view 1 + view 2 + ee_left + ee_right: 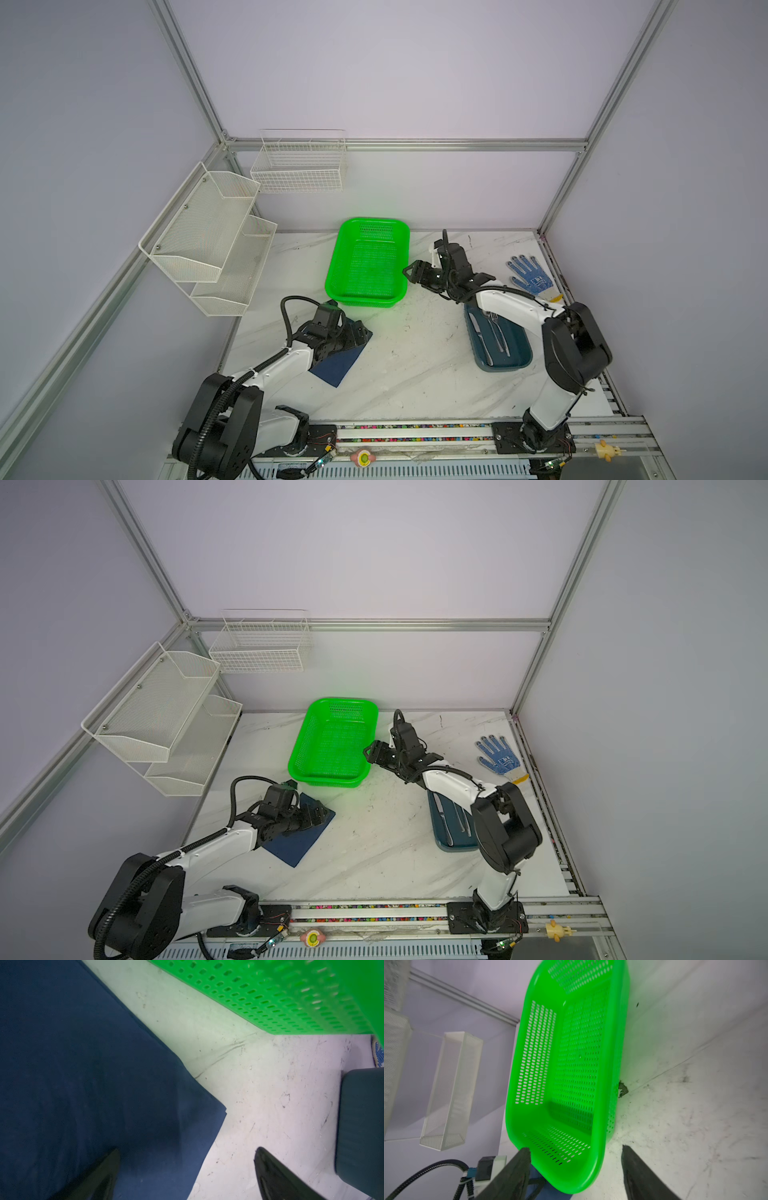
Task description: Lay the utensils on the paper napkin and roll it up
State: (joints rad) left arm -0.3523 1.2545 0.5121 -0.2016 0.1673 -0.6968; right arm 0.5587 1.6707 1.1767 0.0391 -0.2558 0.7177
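Utensils [496,337] in teal tray [505,368] (partly under R arm [511,307]); green basket [332,266] nearby.

Near the green basket [365,301], my left arm [282,365] hides part of the paper napkin [336,365]; my right arm [511,307] covers the basket-side ends of the utensils [496,336], and the tray [361,1126] runs off the left wrist view's edge.

Pale lilac walls [374,62], aluminium frame [407,144], marbled white tabletop [415,374].
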